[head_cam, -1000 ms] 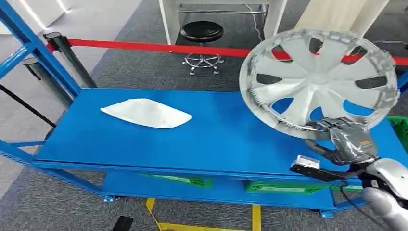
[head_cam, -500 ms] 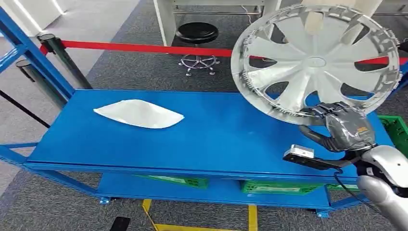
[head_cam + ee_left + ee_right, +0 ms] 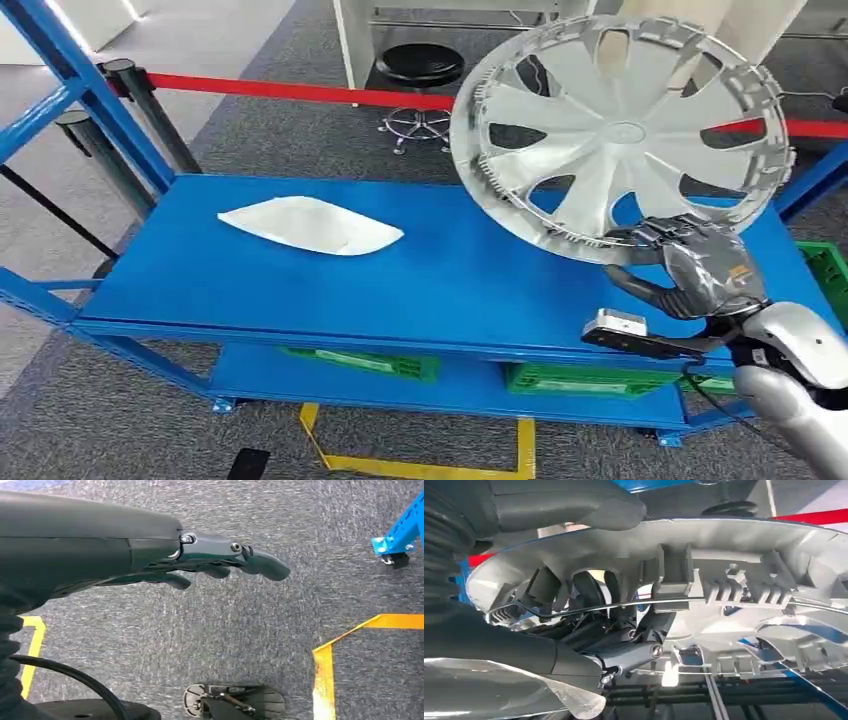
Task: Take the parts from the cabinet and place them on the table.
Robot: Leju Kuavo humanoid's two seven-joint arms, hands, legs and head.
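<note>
A silver wheel cover [image 3: 622, 135] with spoke cut-outs is held upright above the right end of the blue shelf [image 3: 460, 295]. My right hand [image 3: 690, 265] grips its lower rim, thumb under and fingers over the edge. Close up, the cover's ribbed inner rim [image 3: 704, 585] runs across my right hand [image 3: 589, 650], whose fingers wrap the edge. A white curved part [image 3: 310, 225] lies flat on the shelf's left half. My left hand [image 3: 220, 562] hangs over the grey carpet with its fingers stretched out and nothing in it.
Blue uprights [image 3: 80, 90] frame the shelf at the left. Green crates [image 3: 580, 380] sit on the lower level. A red barrier tape [image 3: 300, 92] and a black stool [image 3: 420, 65] stand behind. Yellow floor tape [image 3: 420, 465] runs in front.
The wheel cover in my right hand has risen and shifted left across the shelf. The view itself has swung a little, so the shelf and white part sit slightly differently.
</note>
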